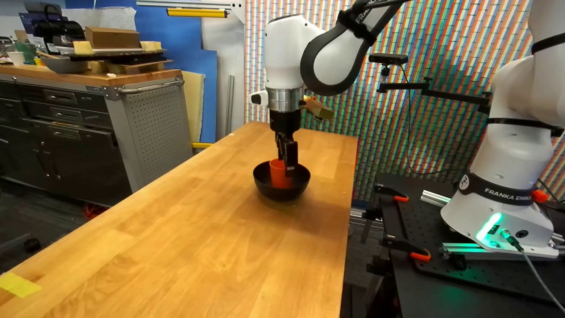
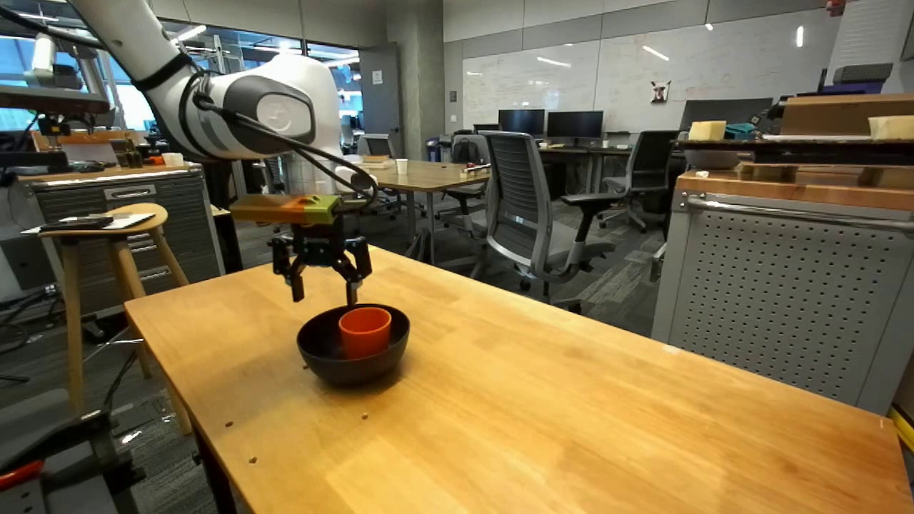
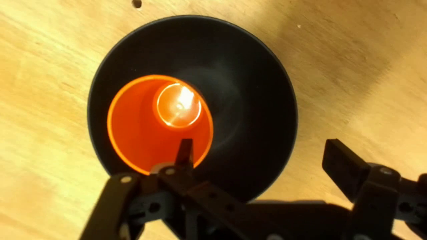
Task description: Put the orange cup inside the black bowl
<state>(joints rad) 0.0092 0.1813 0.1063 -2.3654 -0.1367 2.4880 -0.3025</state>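
Observation:
The orange cup (image 2: 365,334) stands inside the black bowl (image 2: 348,371), upright or nearly so, with its mouth up. Both exterior views show this, and the cup (image 1: 279,177) rises above the rim of the bowl (image 1: 282,194). In the wrist view the empty cup (image 3: 140,123) sits toward the left side of the bowl (image 3: 263,96). My gripper (image 2: 325,296) is open with nothing between its fingers. It hangs above the bowl; in the wrist view the gripper (image 3: 259,142) has its left finger over the cup's edge and its right finger past the bowl's rim.
The bowl rests on a wooden table (image 1: 198,247), near the table's edge on the robot's side. A yellow tape strip (image 1: 20,284) lies at a table corner. A grey tool cabinet (image 1: 152,119) stands beside the table. A white Franka base (image 1: 499,176) stands across a gap.

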